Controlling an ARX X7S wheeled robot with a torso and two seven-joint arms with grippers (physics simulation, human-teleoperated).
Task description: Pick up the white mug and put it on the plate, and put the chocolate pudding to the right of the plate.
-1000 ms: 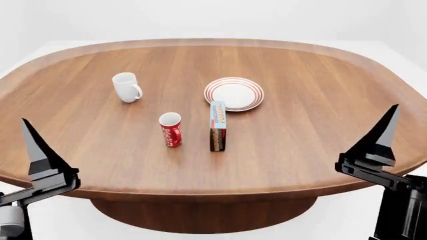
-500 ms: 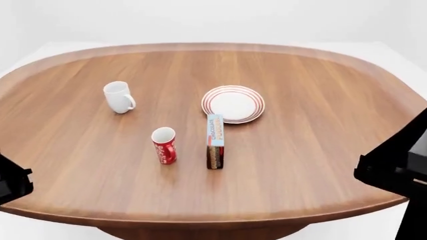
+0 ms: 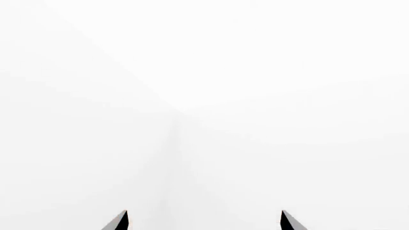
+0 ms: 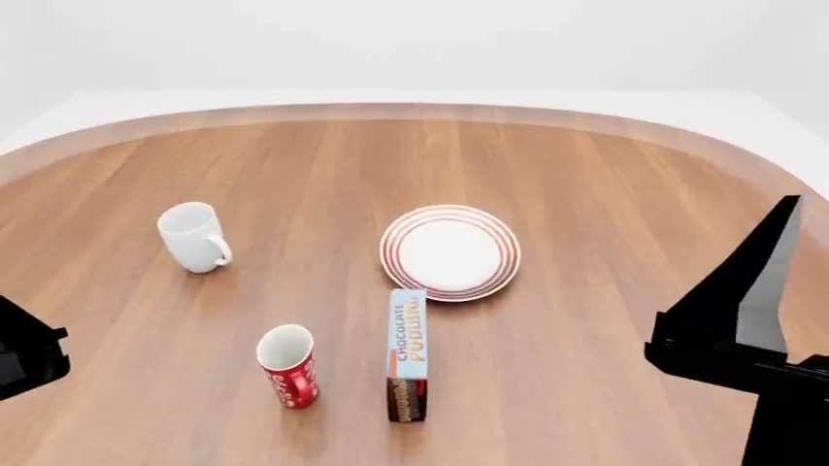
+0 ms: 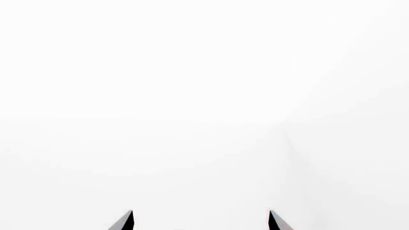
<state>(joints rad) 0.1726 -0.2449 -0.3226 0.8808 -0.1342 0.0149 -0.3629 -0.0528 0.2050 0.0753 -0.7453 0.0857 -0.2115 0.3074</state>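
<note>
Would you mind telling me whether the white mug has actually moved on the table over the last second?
No. The white mug keeps its place relative to the plate and red mug; only the head camera has moved closer, shifting everything in view.

white mug [image 4: 194,236] upright, left | plate [image 4: 449,251] centre, seemingly bare | chocolate pudding [image 4: 407,354] upright, just before plate

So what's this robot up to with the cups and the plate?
Nothing is being handled at this moment. The white mug, the red mug, the chocolate pudding and the plate all stand untouched on the table. Both grippers, left and right, are open and empty, off to the sides.
</note>
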